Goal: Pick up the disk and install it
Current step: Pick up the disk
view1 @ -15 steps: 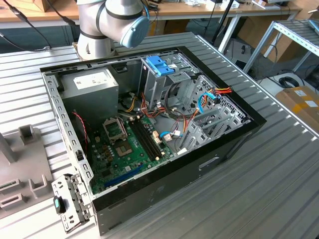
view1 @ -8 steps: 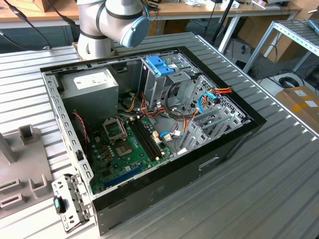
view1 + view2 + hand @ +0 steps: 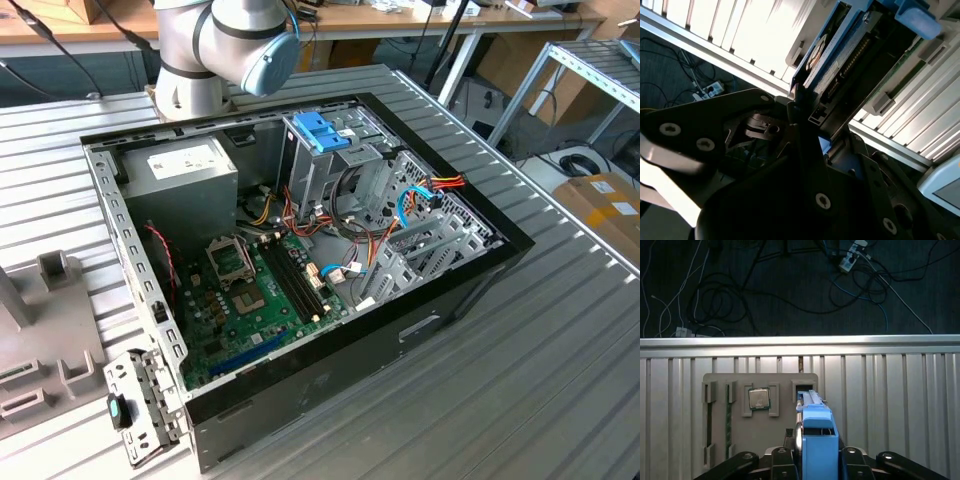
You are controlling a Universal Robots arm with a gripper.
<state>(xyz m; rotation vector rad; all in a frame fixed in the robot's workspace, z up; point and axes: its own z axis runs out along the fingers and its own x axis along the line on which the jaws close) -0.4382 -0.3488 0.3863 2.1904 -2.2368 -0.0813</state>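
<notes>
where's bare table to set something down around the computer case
Bare ribbed table lies on the exterior view's right of the computer case and along its camera-facing side. Inside the case, cables and the circuit board crowd everything. A grey holder takes the exterior view's left corner.

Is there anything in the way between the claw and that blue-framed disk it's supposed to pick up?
Nothing visible does. In the second wrist view the claw is closed on the disk itself; the first wrist view shows it over the grey holder tray.
</notes>
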